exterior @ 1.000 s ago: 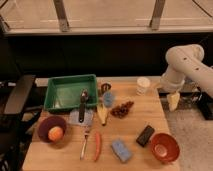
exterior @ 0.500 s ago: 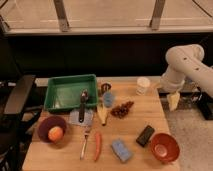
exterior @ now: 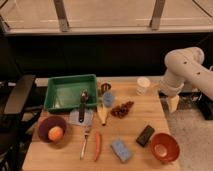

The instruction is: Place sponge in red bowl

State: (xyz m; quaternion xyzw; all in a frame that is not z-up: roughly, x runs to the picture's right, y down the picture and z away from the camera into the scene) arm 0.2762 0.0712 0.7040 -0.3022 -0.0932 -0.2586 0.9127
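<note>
The light blue sponge (exterior: 120, 150) lies flat on the wooden table (exterior: 135, 125) near the front edge, a little right of centre. The orange-red bowl (exterior: 164, 147) with a pale bottom stands at the front right corner, with a flat black rectangular object (exterior: 145, 135) between it and the sponge. My gripper (exterior: 172, 103) hangs from the white arm (exterior: 184, 70) over the table's right edge, well behind the bowl and far from the sponge. It holds nothing that I can see.
A green tray (exterior: 69, 91) stands at the back left, a dark purple bowl (exterior: 52, 129) with an orange in it at the front left. A spatula (exterior: 82, 108), fork (exterior: 85, 141), carrot (exterior: 97, 146), banana (exterior: 102, 116), blue cup (exterior: 108, 98) and grapes lie mid-table, a white cup at the back right. A black chair (exterior: 17, 97) stands left.
</note>
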